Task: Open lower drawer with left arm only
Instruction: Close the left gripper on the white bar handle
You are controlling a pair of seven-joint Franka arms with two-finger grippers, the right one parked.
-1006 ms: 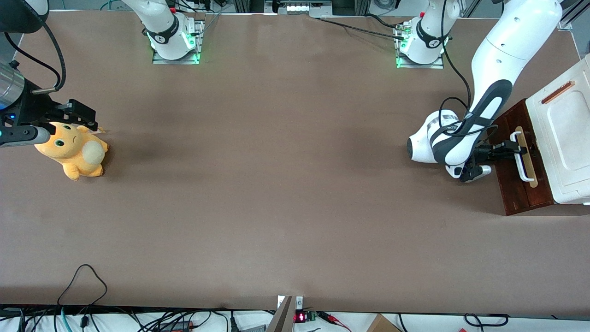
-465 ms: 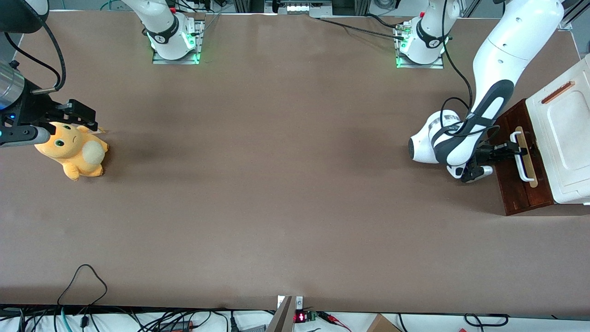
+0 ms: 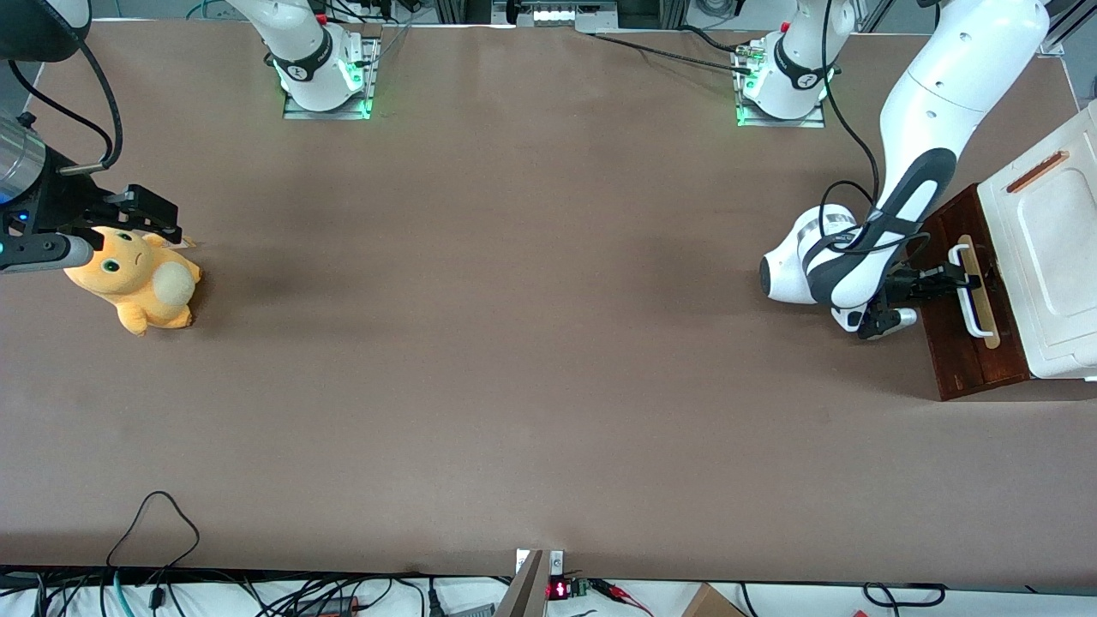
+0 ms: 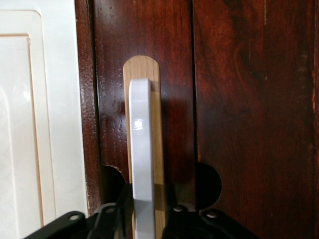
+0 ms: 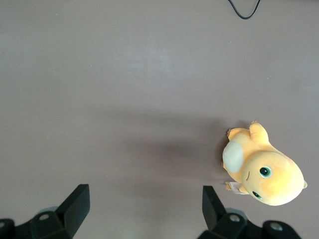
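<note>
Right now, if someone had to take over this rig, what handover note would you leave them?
Hand: the left arm has it at the white handle of the lower drawer, one finger on each side of the bar; whether it is clamped cannot be told.
Drawer: at the working arm's end of the table, under the white box-like top; no light wood interior shows, so it looks closed.
Done: reach to the handle.
Left: confirm the grip, then pull the drawer straight out toward the parked arm's end.
</note>
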